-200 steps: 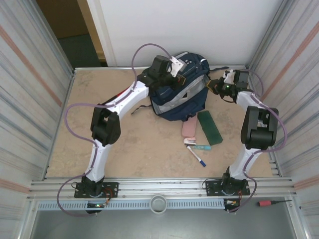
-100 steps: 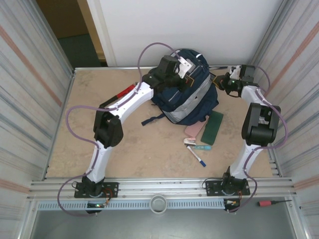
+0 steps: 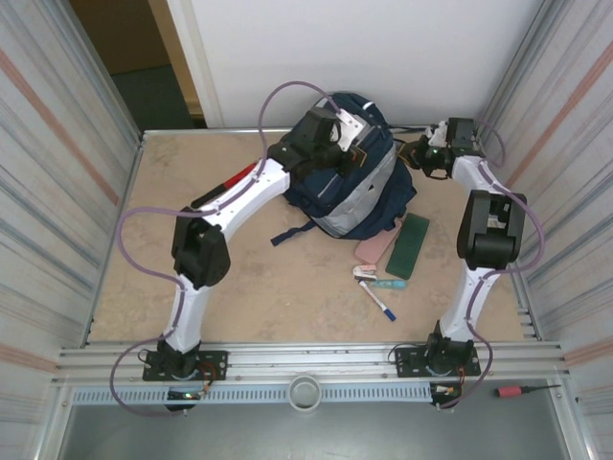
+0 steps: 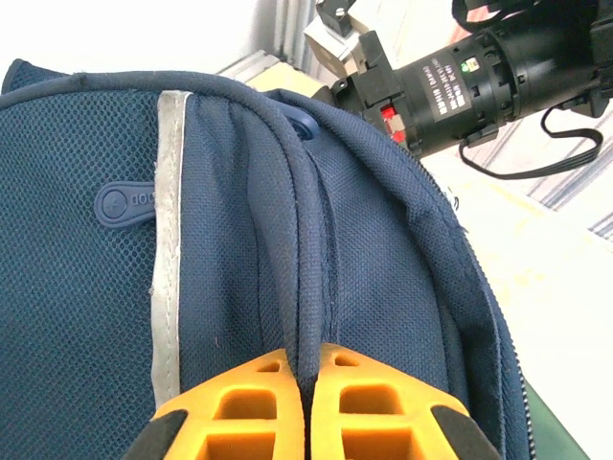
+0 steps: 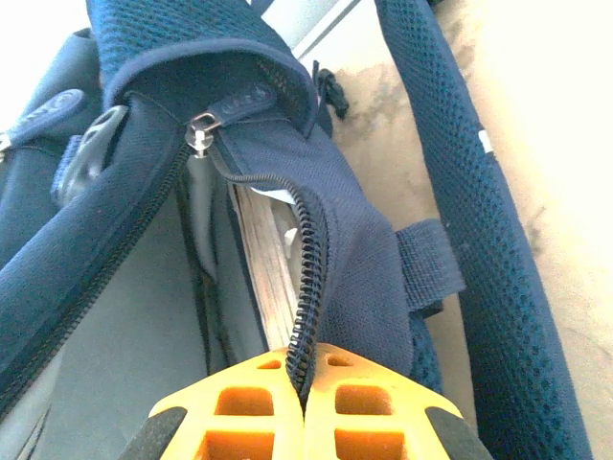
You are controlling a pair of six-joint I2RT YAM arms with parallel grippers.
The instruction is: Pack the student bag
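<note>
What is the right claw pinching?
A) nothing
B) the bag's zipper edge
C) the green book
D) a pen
B: the right wrist view shows the right claw shut on the toothed zipper edge of the bag.

The scuffed tan table [image 3: 192, 220] carries the navy student bag [image 3: 356, 187] at its far edge, right of centre, with 1 strap [image 3: 290, 233] trailing on the board. Touching the bag's near side, a pink pouch [image 3: 368, 249] and a flat green case [image 3: 409, 247] lie side by side. Nearer the front edge are a teal marker [image 3: 385, 284] and a white pen [image 3: 378, 300].
</note>
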